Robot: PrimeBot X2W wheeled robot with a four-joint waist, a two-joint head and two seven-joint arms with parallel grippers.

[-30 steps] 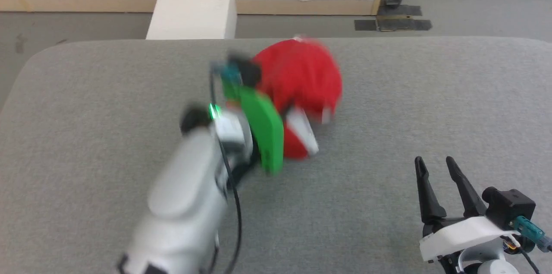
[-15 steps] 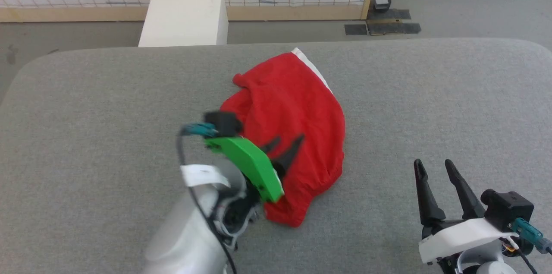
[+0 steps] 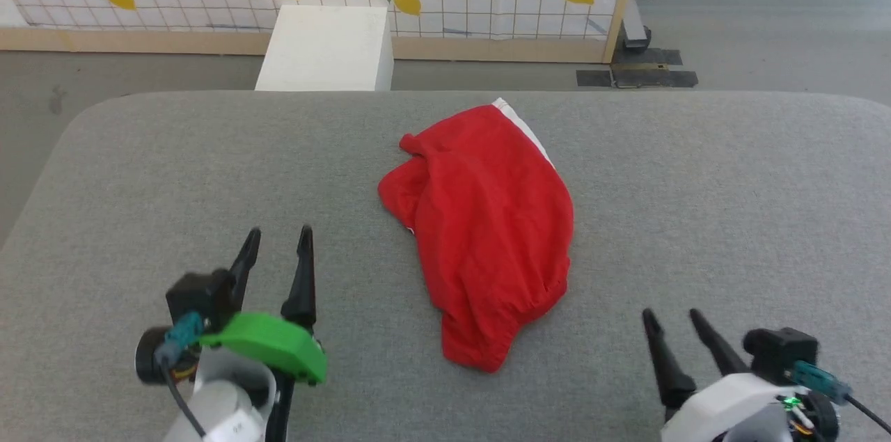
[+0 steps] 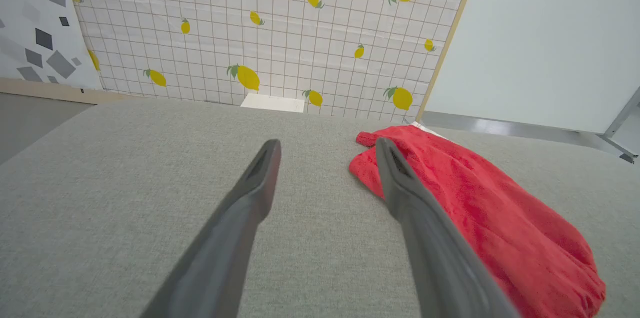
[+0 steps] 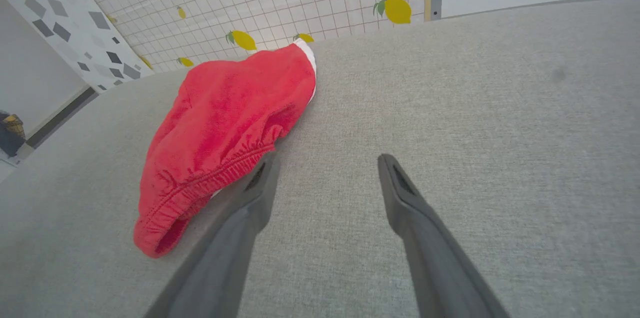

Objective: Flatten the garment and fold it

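Left to right: the left gripper (image 3: pixel 279 233), fingers spread and empty, is at the front left of the table (image 3: pixel 104 184). The garment (image 3: pixel 487 233) lies mid-table in a doubled-over heap, white stripe at its far edge and gathered waistband toward the front, and the right gripper (image 3: pixel 672 318), likewise spread and empty, is at the front right. Likely hazards: a pinch through the bunched layers would probably lift both plies and keep the heap folded on itself, and a pull on one corner alone could slide the garment instead of flattening it. Count: two grippers, one garment, one table, one white box (image 3: pixel 324 45) beyond it.
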